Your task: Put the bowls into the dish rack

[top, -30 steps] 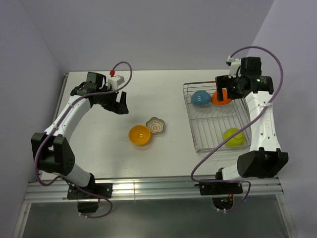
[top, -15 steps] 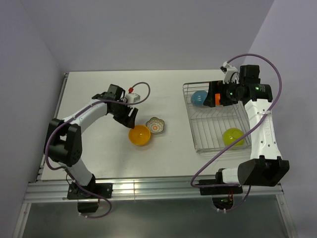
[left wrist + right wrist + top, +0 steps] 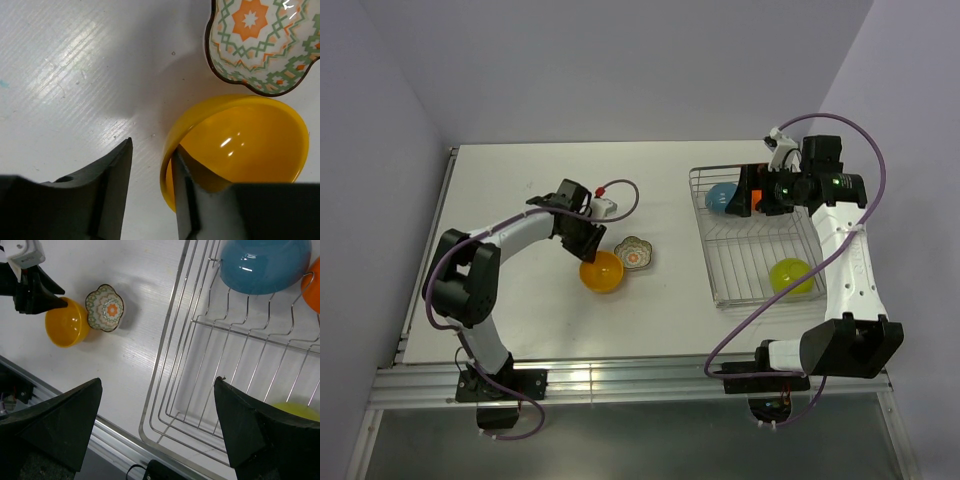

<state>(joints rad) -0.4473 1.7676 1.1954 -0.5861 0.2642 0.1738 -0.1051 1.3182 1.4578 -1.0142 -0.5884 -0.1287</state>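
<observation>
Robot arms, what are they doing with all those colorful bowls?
They're loading bowls into the dish rack. The left gripper has its open fingers on either side of the yellow bowl's rim on the table, not yet squeezed shut. The flowery scalloped dish sits right beside that bowl. The blue bowl, orange bowl and lime-green bowl are already in the rack, and the right gripper hovers open and empty above it.

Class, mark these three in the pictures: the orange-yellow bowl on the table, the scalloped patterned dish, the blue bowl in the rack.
orange-yellow bowl point(image 3: 245, 145), left wrist view, inner wall.
scalloped dish point(image 3: 250, 21), left wrist view, middle of its pattern.
blue bowl point(image 3: 265, 262), right wrist view, glossy surface.
</observation>
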